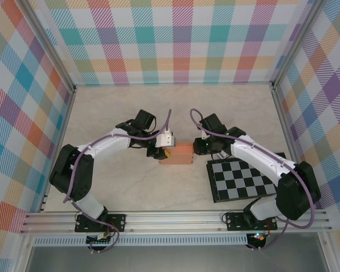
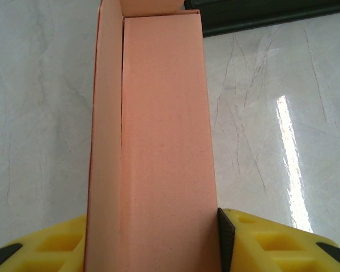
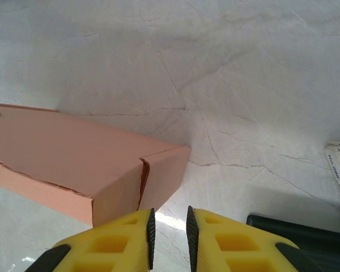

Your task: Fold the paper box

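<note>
In the left wrist view, closest to me, my left end effector (image 2: 156, 226) is clamped on the paper box (image 2: 158, 124): the yellow fingers (image 2: 260, 243) sit on either side of the salmon-orange card, and the black pad on the right presses flat against the box's side wall. The left finger meets the opposite wall, though the card hides its pad. From that grip the box runs straight away from the fingers as a long closed panel, with a narrower strip of card along its left edge and a short flap at the far end. The pale marbled tabletop (image 2: 39, 113) lies on both sides. In the right wrist view, my right end effector (image 3: 170, 218) is almost closed, with a thin slit between the pads and nothing in it. It touches nothing. The box (image 3: 73, 158) lies just ahead and to the left of those fingertips, flat on the tabletop (image 3: 243, 85). Its near end is closed, and a dark seam runs down the corner. From above, the box (image 1: 178, 153) rests mid-tabletop between the two arms. The left end effector (image 1: 163, 152) is at its left end, the right end effector (image 1: 197, 148) is just beside its right end, and the checkered board (image 1: 241, 178) is near, to the right.
</note>
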Controlling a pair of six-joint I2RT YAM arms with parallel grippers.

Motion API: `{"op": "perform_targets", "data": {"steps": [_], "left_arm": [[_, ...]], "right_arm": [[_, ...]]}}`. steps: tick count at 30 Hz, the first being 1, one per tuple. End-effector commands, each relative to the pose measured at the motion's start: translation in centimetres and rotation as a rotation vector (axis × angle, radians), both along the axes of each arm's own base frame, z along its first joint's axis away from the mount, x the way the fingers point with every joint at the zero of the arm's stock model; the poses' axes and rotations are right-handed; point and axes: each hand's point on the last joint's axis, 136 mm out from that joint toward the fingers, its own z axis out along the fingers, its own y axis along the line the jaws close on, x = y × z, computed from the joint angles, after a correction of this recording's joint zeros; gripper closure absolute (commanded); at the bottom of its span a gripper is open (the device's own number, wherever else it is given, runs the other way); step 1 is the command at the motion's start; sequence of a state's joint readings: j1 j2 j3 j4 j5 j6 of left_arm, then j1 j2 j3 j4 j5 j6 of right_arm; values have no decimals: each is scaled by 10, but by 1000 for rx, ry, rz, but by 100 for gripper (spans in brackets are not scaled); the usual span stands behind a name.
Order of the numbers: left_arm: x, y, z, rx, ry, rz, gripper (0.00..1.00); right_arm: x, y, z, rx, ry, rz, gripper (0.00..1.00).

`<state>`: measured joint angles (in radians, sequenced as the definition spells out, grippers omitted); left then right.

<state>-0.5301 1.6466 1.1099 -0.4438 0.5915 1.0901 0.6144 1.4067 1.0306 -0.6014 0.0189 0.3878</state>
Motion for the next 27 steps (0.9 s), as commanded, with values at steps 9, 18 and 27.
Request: {"op": "perform_targets", "data": {"steps": [9,18,27], "left_arm": [[-13,-1,-14,42,42,-34,53],[-13,-3,-14,42,42,-37,54],[-13,-3,-14,49,51,-34,54]], "right_arm": [[2,12,58,170,-98,-40,66],[10,11,62,163,-84,-70,58],[0,19,32,142,-156,140,56]]}}
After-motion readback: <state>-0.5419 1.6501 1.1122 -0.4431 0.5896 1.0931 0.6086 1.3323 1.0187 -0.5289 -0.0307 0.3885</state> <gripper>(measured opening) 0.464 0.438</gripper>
